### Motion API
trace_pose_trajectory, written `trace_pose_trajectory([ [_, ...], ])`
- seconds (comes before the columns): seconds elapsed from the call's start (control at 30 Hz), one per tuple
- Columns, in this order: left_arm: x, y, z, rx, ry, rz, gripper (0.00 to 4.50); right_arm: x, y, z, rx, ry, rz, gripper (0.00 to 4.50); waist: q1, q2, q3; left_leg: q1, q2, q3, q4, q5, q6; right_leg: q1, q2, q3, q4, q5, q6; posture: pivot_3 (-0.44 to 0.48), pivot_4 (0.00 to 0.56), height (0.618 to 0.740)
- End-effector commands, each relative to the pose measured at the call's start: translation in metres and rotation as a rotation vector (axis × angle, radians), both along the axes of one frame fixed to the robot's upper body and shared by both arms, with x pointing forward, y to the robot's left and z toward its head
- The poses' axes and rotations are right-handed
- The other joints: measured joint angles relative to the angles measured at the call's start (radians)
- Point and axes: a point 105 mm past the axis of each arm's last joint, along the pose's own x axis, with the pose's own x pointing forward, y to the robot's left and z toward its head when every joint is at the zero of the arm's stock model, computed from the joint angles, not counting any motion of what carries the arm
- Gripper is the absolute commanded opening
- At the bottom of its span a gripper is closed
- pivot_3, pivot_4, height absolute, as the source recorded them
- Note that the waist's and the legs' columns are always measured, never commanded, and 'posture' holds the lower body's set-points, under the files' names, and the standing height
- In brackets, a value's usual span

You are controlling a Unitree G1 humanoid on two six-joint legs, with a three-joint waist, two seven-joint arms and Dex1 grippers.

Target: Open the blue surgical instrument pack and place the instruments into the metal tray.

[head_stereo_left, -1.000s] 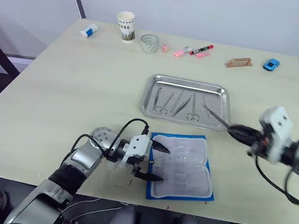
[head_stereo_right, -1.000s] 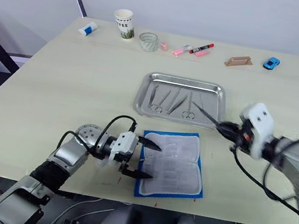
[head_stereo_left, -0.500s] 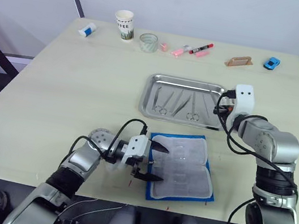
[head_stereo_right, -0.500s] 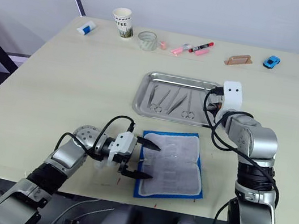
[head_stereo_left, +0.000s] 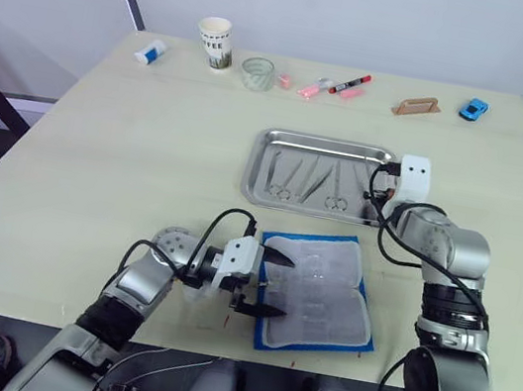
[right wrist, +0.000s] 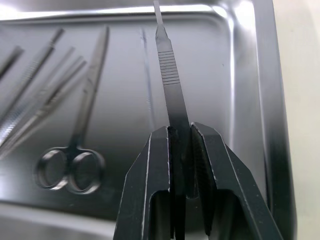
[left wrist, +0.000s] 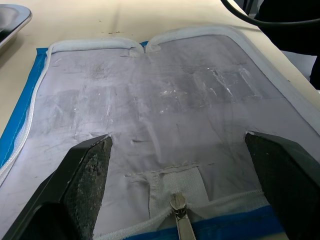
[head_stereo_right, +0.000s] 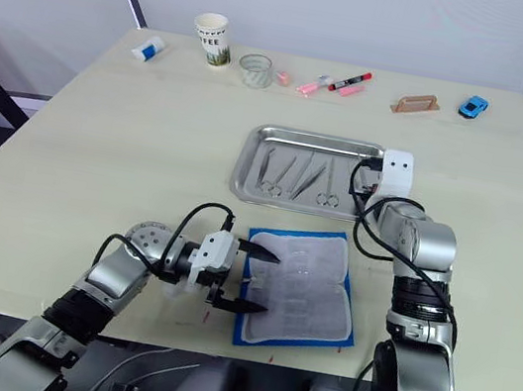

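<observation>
Placement step. Right pincer (right wrist: pixel 181 131), clamped on a slim flat-handled instrument (right wrist: pixel 169 75), hangs over the right end of the tray (head_stereo_left: pixel 269 140) at frame centre, where other instruments (head_stereo_left: pixel 307 176) already lie. Left pincer (head_stereo_left: pixel 267 281), fingers apart, rests on the opened pack (head_stereo_left: pixel 318 290), lower centre. Next move likely calls for lowering and releasing inside the rim.

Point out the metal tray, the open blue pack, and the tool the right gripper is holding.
metal tray (head_stereo_left: pixel 267 152), left eye view, bare near-left rim.
blue surgical instrument pack (head_stereo_left: pixel 321 291), left eye view, middle of the clear insert.
scalpel handle (right wrist: pixel 169 70), right wrist view, ribbed section above the jaws.
</observation>
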Motion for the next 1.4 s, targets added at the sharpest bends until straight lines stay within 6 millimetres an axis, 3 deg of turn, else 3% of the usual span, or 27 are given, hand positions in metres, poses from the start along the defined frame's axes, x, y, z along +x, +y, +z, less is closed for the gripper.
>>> trace_pose_trajectory([
  [0.03,-0.012,0.006,-0.030,0.083,0.104,0.015,4.50,0.007,0.001,0.018,0.006,-0.073,-0.013,0.06,0.000,0.000,0.000,0.000,0.000,0.000,0.000,0.000,0.000,0.000,0.000,0.000,0.000,0.000,0.000,0.000,0.150,0.740],
  [0.3,-0.013,0.007,-0.031,0.084,0.106,0.016,4.50,0.009,0.003,0.015,0.014,-0.068,-0.006,0.06,-0.001,0.001,0.000,0.000,0.000,0.000,0.000,0.000,0.000,0.000,0.000,0.000,0.000,0.000,0.000,0.000,0.150,0.740],
  [0.37,-0.013,0.007,-0.031,0.084,0.106,0.016,4.50,0.008,0.003,0.015,0.012,-0.067,-0.004,1.09,-0.002,0.001,0.000,0.000,0.000,0.000,0.000,0.000,0.000,0.000,0.000,0.000,0.000,0.000,0.000,0.000,0.150,0.740],
  [0.4,-0.013,0.007,-0.031,0.083,0.106,0.017,4.50,0.008,0.002,0.015,0.010,-0.068,-0.005,1.30,-0.002,0.001,0.000,0.000,0.000,0.000,0.000,0.000,0.000,0.000,0.000,0.000,0.000,0.000,0.000,0.000,0.150,0.740],
  [0.47,-0.013,0.007,-0.030,0.077,0.108,0.021,4.50,0.008,0.002,0.017,0.007,-0.073,0.003,2.16,-0.003,0.001,0.000,0.000,0.000,0.000,0.000,0.000,0.000,0.000,0.000,0.000,0.000,0.000,0.000,0.000,0.150,0.740],
  [0.63,-0.012,0.006,-0.026,0.054,0.104,0.028,4.50,0.004,0.004,0.024,0.004,-0.113,0.038,2.16,-0.004,0.001,0.000,0.000,0.000,0.000,0.000,0.000,0.000,0.000,0.000,0.000,0.000,0.000,0.000,0.000,0.150,0.740],
  [0.8,-0.011,0.006,-0.007,-0.040,0.083,0.054,4.50,-0.013,0.017,0.057,0.023,-0.331,0.216,2.16,-0.017,0.001,0.001,-0.002,0.001,-0.002,-0.001,0.000,0.000,-0.001,0.000,-0.001,-0.001,0.000,0.000,0.000,0.150,0.740],
  [0.97,-0.007,0.011,0.032,-0.217,0.029,0.120,4.50,-0.059,0.027,0.090,0.153,-0.648,0.495,2.16,-0.021,-0.001,0.005,-0.006,0.002,-0.003,-0.001,0.000,0.000,-0.004,0.000,-0.003,-0.003,0.000,0.000,0.000,0.150,0.740],
  [1.2,-0.002,0.030,0.072,-0.417,0.097,0.300,4.50,-0.098,0.012,0.076,0.175,-0.621,0.777,2.16,-0.019,-0.012,0.017,-0.006,0.002,-0.004,0.000,0.000,0.000,-0.003,-0.003,-0.004,-0.003,0.000,0.001,0.000,0.150,0.740],
  [1.3,-0.003,0.047,0.079,-0.441,0.154,0.365,4.50,-0.111,0.002,0.065,0.118,-0.589,0.872,2.91,-0.017,-0.013,0.020,-0.006,0.002,-0.006,0.000,0.000,0.000,-0.003,-0.003,-0.005,-0.002,0.000,0.001,0.000,0.150,0.740],
  [1.33,-0.004,0.052,0.080,-0.443,0.166,0.382,4.50,-0.115,-0.001,0.062,0.103,-0.575,0.902,3.43,-0.017,-0.013,0.020,-0.006,0.002,-0.006,0.000,0.000,0.000,-0.003,-0.003,-0.005,-0.003,0.000,0.001,0.000,0.150,0.740],
  [1.4,-0.006,0.065,0.079,-0.437,0.185,0.434,4.50,-0.126,-0.010,0.054,0.090,-0.545,0.946,4.05,-0.015,-0.014,0.021,-0.006,0.002,-0.006,0.000,0.000,0.000,-0.003,-0.003,-0.006,-0.003,0.000,0.001,0.000,0.150,0.740],
])
